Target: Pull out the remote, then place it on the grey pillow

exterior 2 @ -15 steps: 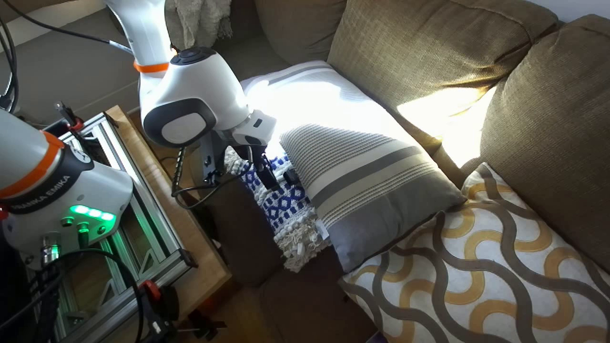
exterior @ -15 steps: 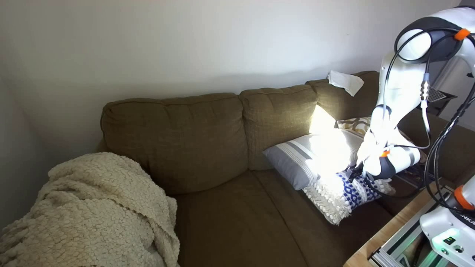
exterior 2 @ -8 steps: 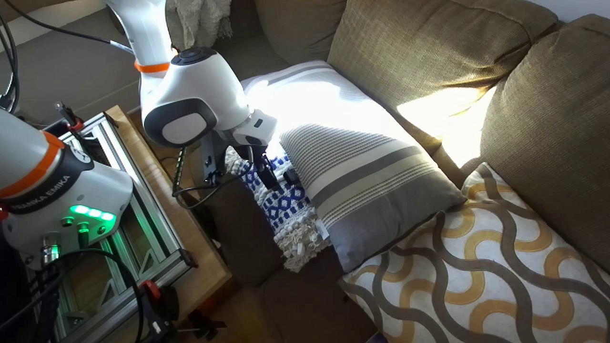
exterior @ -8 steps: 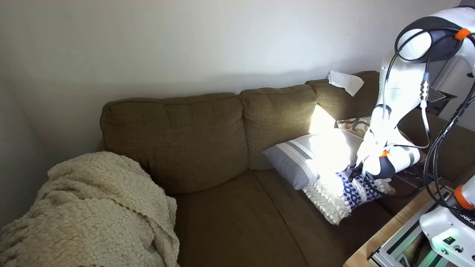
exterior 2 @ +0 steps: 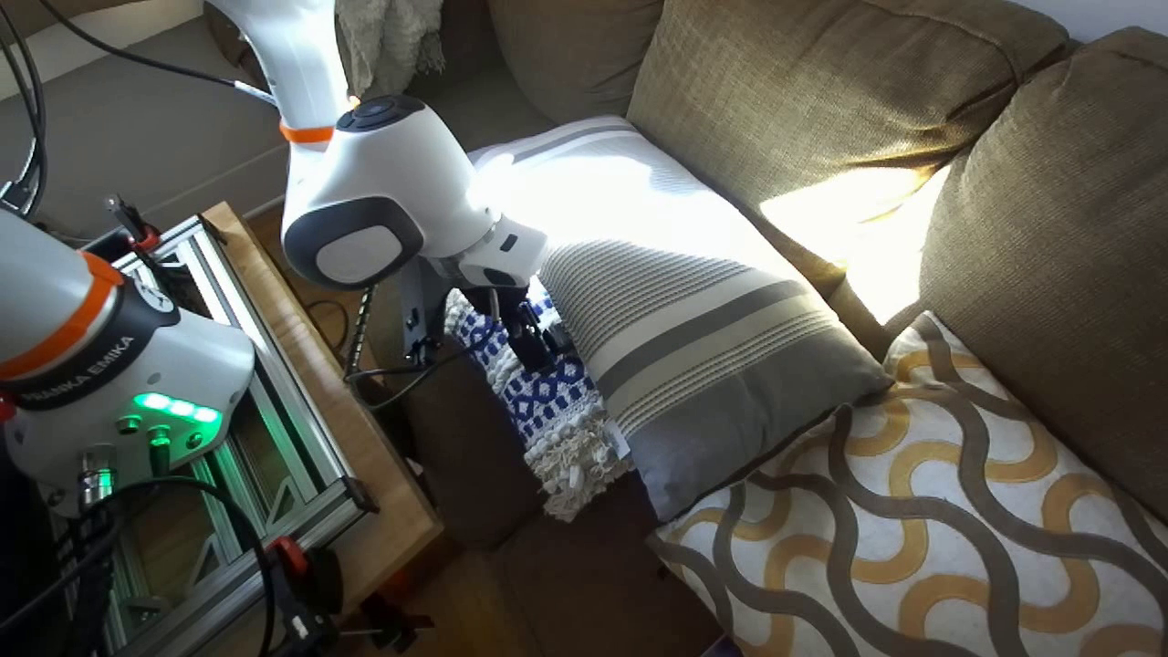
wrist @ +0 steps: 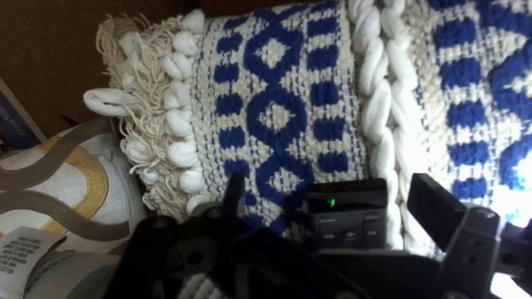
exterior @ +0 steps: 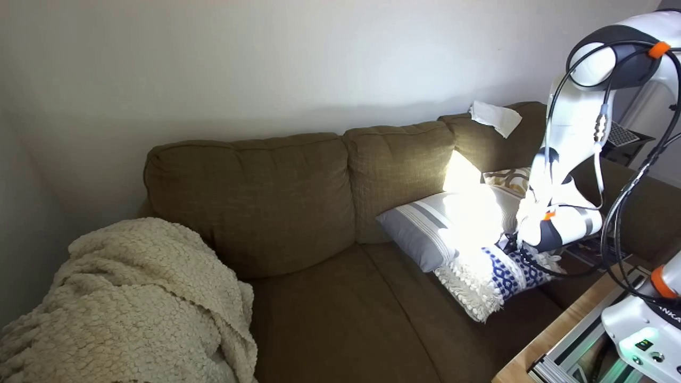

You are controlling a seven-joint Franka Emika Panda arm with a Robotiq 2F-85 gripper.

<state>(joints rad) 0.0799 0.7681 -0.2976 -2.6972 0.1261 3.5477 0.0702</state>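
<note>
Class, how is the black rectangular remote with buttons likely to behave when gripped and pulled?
The black rectangular remote should probably stay stiff, as its visible edges look straight. Its glossy end panel may be slippery. Pulled along the blue-and-white woven pillow, it might snag, since its edge overlaps the thick white braid.

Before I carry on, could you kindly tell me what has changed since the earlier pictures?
The arm shifted slightly toward the grey pillow, bringing its tool along. I see nothing taken hold of or let go; in the wrist view the tool stands open, and the remote shows between its fingers. The grey pillow, blue pillow and sofa stayed put.
</note>
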